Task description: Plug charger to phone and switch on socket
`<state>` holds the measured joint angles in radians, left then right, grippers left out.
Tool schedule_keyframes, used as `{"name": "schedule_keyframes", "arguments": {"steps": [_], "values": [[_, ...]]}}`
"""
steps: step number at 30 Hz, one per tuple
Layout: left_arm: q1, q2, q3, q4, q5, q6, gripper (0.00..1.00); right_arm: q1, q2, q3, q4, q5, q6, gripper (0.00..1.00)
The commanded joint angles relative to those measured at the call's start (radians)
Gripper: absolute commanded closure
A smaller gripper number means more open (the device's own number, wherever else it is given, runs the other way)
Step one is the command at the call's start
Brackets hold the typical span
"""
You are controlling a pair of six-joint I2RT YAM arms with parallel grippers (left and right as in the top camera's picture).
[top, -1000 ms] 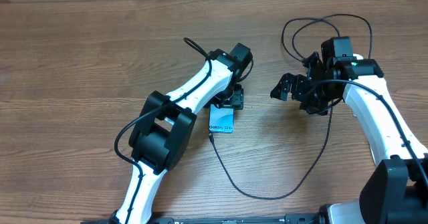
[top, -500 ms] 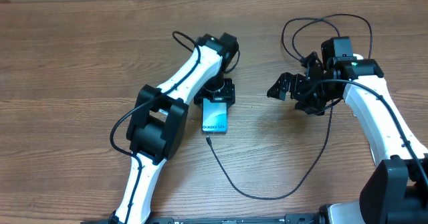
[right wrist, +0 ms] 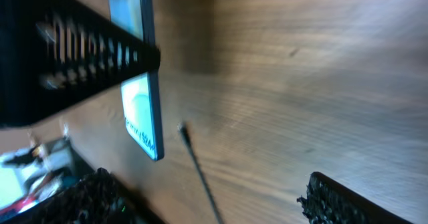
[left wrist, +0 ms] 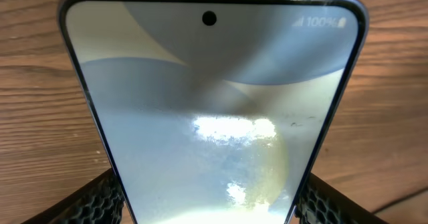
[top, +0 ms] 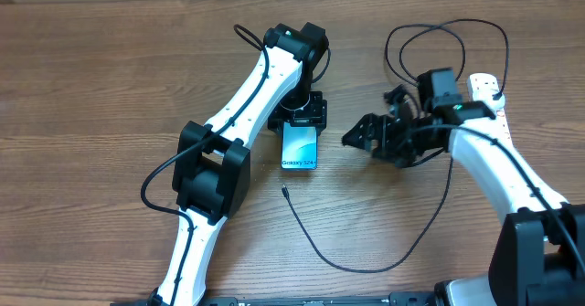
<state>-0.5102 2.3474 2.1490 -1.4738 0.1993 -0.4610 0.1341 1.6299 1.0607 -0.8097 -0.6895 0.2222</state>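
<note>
The phone (top: 300,147), light blue with "Galaxy S24" text, is held over the table's middle. My left gripper (top: 303,116) is shut on its far end. In the left wrist view the phone's screen (left wrist: 214,97) fills the frame between my left gripper's (left wrist: 210,214) fingers. The charger cable's tip (top: 284,192) lies just below the phone, apart from it. The thin black cable (top: 366,268) curves right and loops at the back. My right gripper (top: 358,134) is open and empty to the right of the phone. Its view shows the phone's edge (right wrist: 148,110) and the cable tip (right wrist: 182,128). The white socket (top: 485,84) is partly hidden behind the right arm.
The wooden table (top: 91,87) stretches out to the left. The cable's loops (top: 439,34) lie at the back right near the socket. The left arm (top: 247,96) reaches diagonally across the middle of the table.
My left gripper has swung the phone slightly up and straightened it. My right gripper has moved left and down toward the phone. The cable tip has stayed put.
</note>
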Motion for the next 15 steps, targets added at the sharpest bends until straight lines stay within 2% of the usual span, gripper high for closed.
{"name": "schedule_keyframes", "arguments": {"steps": [1,7,12,15], "values": [[0.002,-0.005,0.042,-0.007,0.062,0.028,0.27,0.052,-0.012,-0.08,0.112,-0.071,0.089,0.09],[0.002,-0.005,0.043,-0.011,0.084,0.038,0.27,0.136,-0.011,-0.164,0.332,-0.074,0.226,0.16],[0.001,-0.005,0.043,-0.014,0.145,0.066,0.27,0.202,-0.01,-0.174,0.449,-0.071,0.279,0.18],[0.002,-0.005,0.043,-0.015,0.19,0.086,0.27,0.228,-0.01,-0.174,0.512,-0.056,0.351,0.27]]}}
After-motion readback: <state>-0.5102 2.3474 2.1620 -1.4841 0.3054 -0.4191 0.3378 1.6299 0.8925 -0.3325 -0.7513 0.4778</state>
